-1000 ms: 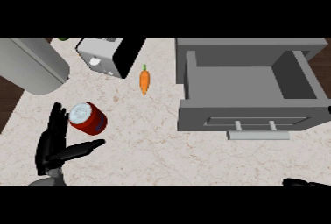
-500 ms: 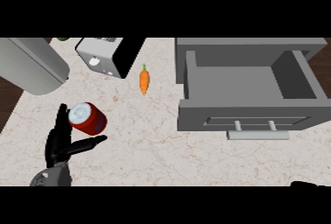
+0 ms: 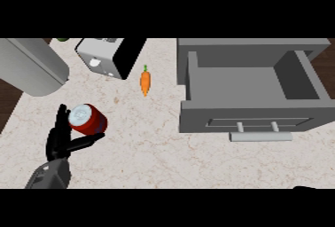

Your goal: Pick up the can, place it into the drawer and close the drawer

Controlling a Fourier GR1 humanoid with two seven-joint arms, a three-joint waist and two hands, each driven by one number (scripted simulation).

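A red can (image 3: 87, 119) with a silver top stands upright on the pale marbled counter (image 3: 163, 155), at the near left of the scene. The left hand (image 3: 64, 141) is right against it: the fingers (image 3: 61, 122) reach up along the can's left side and the thumb (image 3: 88, 141) stretches out beneath its near edge, so the can sits in the wide gap between them. The fingers look fairly straight, spread rather than curled round the can, which suggests the hand is lining up a grasp and has not yet closed. Its grey forearm (image 3: 49, 176) comes in from the near left edge. The can is not yet lifted, so the task appears to be at its first step. Well to the right, a grey drawer (image 3: 252, 84) stands pulled open toward the viewer, its inside bare and ready to take the can, with a pale bar handle (image 3: 259, 136) on its front. Between can and drawer, farther back, a small orange carrot (image 3: 145, 82) lies on the counter, clear of a straight path to the drawer. At the far left are a large grey cylinder (image 3: 29, 66) and a white and black appliance (image 3: 108, 55). Only a dark sliver of the right hand (image 3: 313, 188) shows at the near right edge; whether it is spread or curled cannot be told.
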